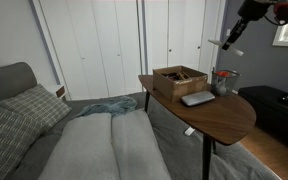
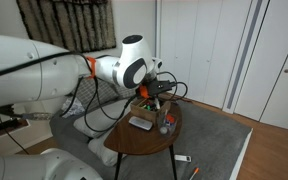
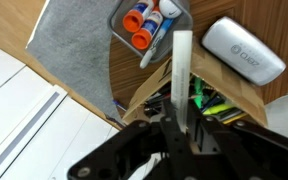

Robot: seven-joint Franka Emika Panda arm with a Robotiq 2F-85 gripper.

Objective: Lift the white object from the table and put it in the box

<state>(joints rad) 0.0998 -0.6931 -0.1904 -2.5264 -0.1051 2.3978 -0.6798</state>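
My gripper (image 3: 179, 125) is shut on a long thin white object (image 3: 182, 70), which sticks out from between the jaws. In the wrist view it hangs over the open cardboard box (image 3: 244, 95), which holds several pens and markers. In an exterior view the gripper (image 1: 234, 35) is high in the air to the right of and above the box (image 1: 179, 80), with the white object (image 1: 220, 44) pointing toward it. The box stands on a wooden table (image 1: 219, 115). In an exterior view the gripper (image 2: 164, 88) is over the table (image 2: 144, 140).
A silver-grey flat case (image 3: 242, 50) lies on the table beside the box, also seen in an exterior view (image 1: 197, 98). A grey mesh basket with orange-capped glue sticks stands next to it. A grey sofa (image 1: 94, 145) is next to the table.
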